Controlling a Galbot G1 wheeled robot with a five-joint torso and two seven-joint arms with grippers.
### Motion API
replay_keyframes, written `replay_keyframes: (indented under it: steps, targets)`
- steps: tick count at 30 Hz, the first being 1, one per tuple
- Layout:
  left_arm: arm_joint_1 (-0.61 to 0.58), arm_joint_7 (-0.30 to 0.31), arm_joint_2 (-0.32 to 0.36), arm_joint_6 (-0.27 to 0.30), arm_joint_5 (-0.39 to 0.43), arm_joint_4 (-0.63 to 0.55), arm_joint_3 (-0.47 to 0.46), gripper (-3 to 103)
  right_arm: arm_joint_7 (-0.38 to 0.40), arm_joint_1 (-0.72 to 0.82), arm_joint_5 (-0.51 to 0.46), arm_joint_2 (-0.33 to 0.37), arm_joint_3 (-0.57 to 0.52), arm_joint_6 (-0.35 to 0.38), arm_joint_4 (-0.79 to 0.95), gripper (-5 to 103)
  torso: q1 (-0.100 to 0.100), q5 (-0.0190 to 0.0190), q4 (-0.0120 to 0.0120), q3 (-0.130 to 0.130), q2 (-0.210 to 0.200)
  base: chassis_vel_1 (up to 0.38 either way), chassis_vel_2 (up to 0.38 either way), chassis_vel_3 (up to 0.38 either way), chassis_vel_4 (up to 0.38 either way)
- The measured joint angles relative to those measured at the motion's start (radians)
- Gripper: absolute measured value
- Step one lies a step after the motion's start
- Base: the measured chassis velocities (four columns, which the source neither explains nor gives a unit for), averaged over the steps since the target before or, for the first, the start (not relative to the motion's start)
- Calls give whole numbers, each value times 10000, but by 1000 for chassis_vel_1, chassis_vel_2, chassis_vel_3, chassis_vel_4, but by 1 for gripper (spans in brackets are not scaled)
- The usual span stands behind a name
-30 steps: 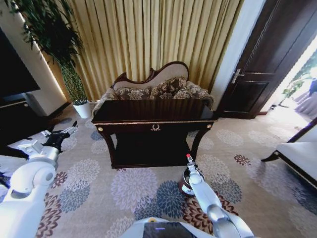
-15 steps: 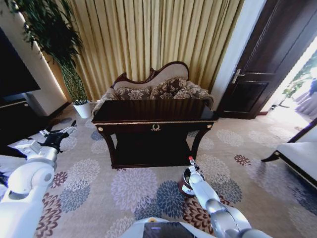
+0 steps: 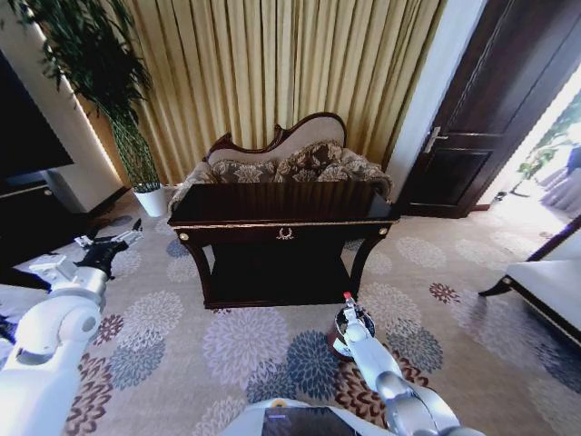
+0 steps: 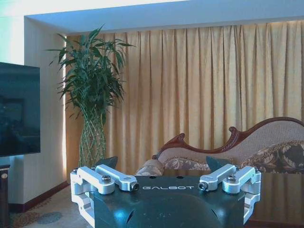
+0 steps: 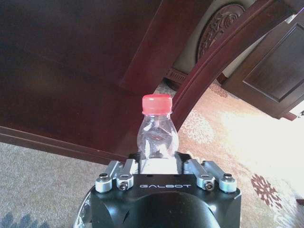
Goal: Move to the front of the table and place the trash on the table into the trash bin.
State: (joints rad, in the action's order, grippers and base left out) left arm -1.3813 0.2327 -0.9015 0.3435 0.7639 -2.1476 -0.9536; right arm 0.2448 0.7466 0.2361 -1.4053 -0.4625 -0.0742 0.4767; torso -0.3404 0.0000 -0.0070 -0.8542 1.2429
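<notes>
The dark glossy table [image 3: 281, 216] stands ahead on the patterned carpet, its front rail facing me. My right gripper [image 3: 348, 313] is low in front of the table's right leg, opening around a clear plastic bottle [image 5: 156, 137] with a red cap [image 3: 347, 296], a piece of the trash. The bottle stands upright just above the small reddish-brown trash bin [image 3: 335, 343], which my right arm partly hides. My left gripper [image 3: 113, 245] hangs open at the left, off the table's left end, with its fingers [image 4: 110, 162] spread wide and nothing between them.
A carved-back sofa [image 3: 290, 162] sits behind the table against gold curtains. A tall plant in a white pot [image 3: 150, 200] stands at the back left, a dark cabinet [image 3: 27, 222] at the left, a dark door [image 3: 490, 118] at the right. Open carpet lies before the table.
My right gripper has sunk slightly with the bottle, closer to the trash bin. The left arm has barely moved.
</notes>
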Motion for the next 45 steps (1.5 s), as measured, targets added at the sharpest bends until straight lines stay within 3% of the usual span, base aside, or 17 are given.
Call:
replay_keyframes:
  steps: [4,11,16,32,39,42,44,45]
  targets:
    - [10,0,7,1,12,1,3,100,0,6,-16,11,-19,0,87,51,0,0,1,0,0,0,0,0,0]
    - [-34,0,0,3,14,-6,5,100,0,125,-23,10,-39,46,418,84,0,0,1,0,0,0,0,0,0]
    - [-84,1,-23,4,14,-29,-30,100,23,387,-124,30,-118,68,1104,98,0,2,1,-1,0,0,0,0,0]
    - [-4,19,-124,-18,-31,45,94,100,-331,2219,-1666,65,-829,2095,8701,100,0,0,0,0,-1,0,0,0,0]
    - [13,347,-248,-74,-261,32,202,100,-987,2891,-4160,321,-544,3287,12399,100,0,-1,1,0,-1,0,0,0,0]
    - [11,401,-285,-151,-283,3,226,100,-1074,2935,-4651,397,-474,3485,12968,100,0,1,1,0,-1,0,0,0,0]
    - [24,449,-363,-263,-298,-44,261,100,-1182,2958,-5804,590,-327,3917,14253,100,0,0,1,0,-1,0,0,0,0]
    - [24,449,-363,-263,-298,-44,261,100,-1182,2958,-5804,590,-327,3917,14253,100,0,0,1,0,-1,0,0,0,0]
